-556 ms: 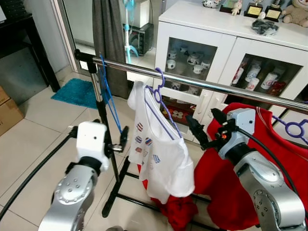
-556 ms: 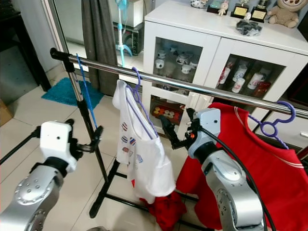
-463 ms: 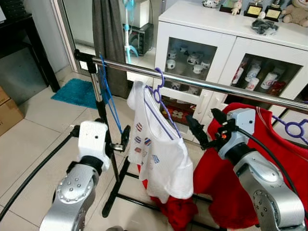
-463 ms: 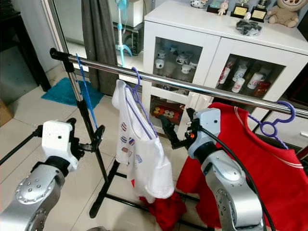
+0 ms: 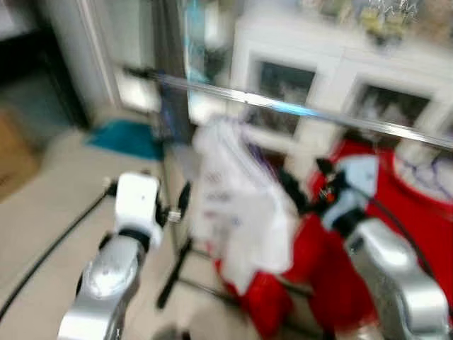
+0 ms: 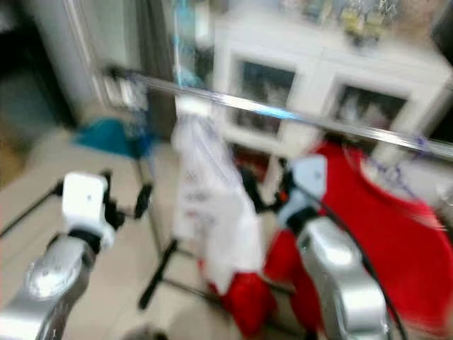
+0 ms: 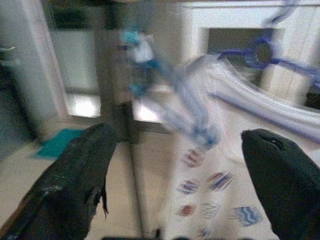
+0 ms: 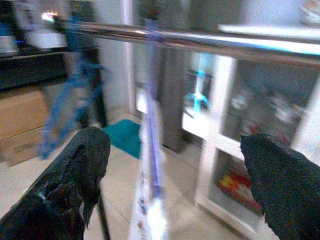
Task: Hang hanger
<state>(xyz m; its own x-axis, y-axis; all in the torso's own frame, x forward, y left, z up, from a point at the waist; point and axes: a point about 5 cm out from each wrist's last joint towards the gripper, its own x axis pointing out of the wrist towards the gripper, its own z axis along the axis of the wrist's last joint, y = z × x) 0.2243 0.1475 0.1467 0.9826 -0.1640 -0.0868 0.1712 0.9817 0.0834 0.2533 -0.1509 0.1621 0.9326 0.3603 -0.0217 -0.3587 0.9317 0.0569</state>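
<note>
Both eye views are blurred. A steel rail point(image 5: 283, 106) crosses the scene. A white printed shirt point(image 5: 237, 205) hangs from it on a purple hanger point(image 7: 260, 52). Toward the rail's left end hangs a bare blue hanger point(image 7: 185, 107). To the right a red shirt point(image 5: 417, 205) hangs on the rail. My left gripper point(image 5: 180, 205) is open, just left of the white shirt at mid height. On the other side of that shirt, in front of the red one, my right gripper point(image 5: 294, 195) is open and holds nothing. The right wrist view looks up at the rail point(image 8: 200, 42).
A white cabinet point(image 5: 318, 57) with glass doors stands behind the rack. The rack's dark upright post point(image 5: 170, 212) is beside my left gripper. Red cloth point(image 5: 265, 301) lies at the rack's foot. A teal mat point(image 5: 124, 138) and a cardboard box point(image 5: 18, 152) lie on the tiled floor to the left.
The whole picture has turned blurred and shifted slightly, so the camera has moved. Both grippers keep about the same places beside the white shirt.
</note>
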